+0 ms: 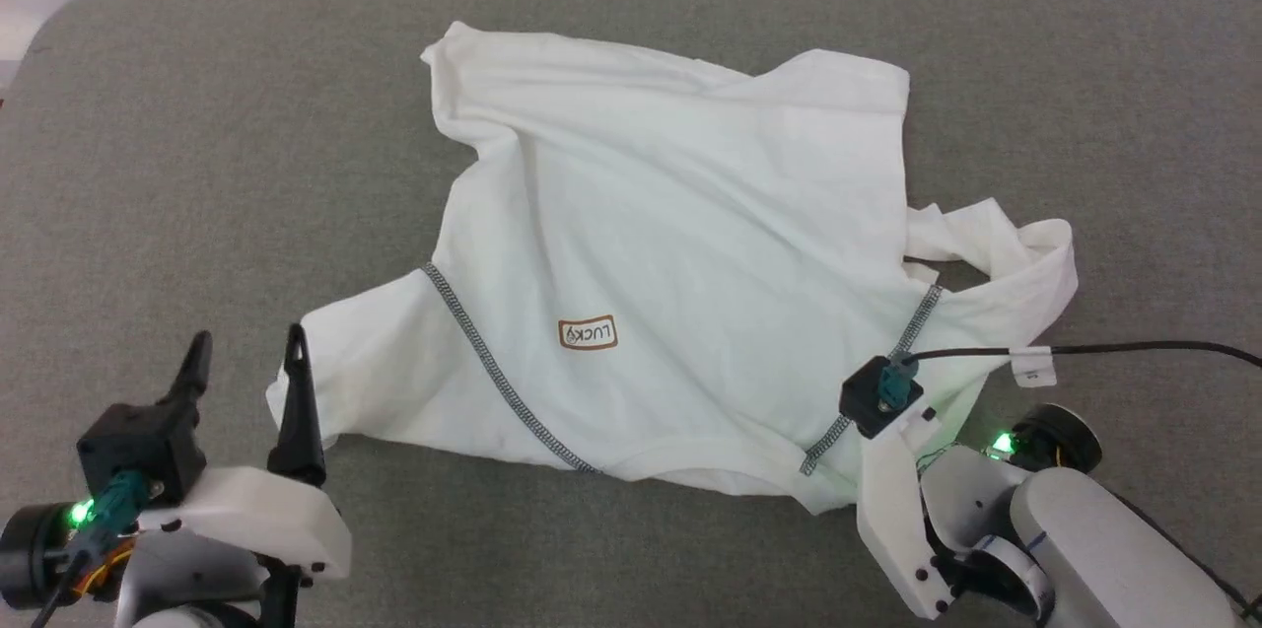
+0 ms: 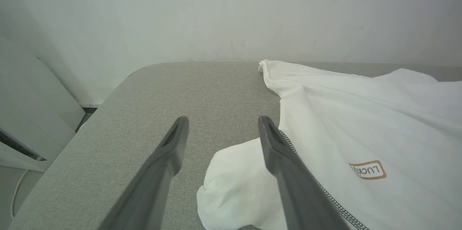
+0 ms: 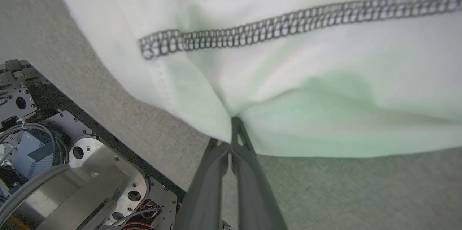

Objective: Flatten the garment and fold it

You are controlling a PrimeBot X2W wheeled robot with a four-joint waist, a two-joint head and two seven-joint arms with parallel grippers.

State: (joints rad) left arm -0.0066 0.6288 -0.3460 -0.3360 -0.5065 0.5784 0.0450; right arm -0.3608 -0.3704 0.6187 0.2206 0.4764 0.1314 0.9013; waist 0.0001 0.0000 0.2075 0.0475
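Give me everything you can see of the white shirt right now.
The garment is a white, thin-looking long-sleeved shirt, lying wrinkled and front-up on the grey fabric surface, neckline toward the robot. Grey stitched seams cross both shoulders diagonally; a brown-outlined logo marks the chest. The right pincer is shut on its near edge.

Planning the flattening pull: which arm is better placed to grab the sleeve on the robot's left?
Probably left: the left gripper hangs open beside that sleeve; the right gripper is shut on the garment near its seam.
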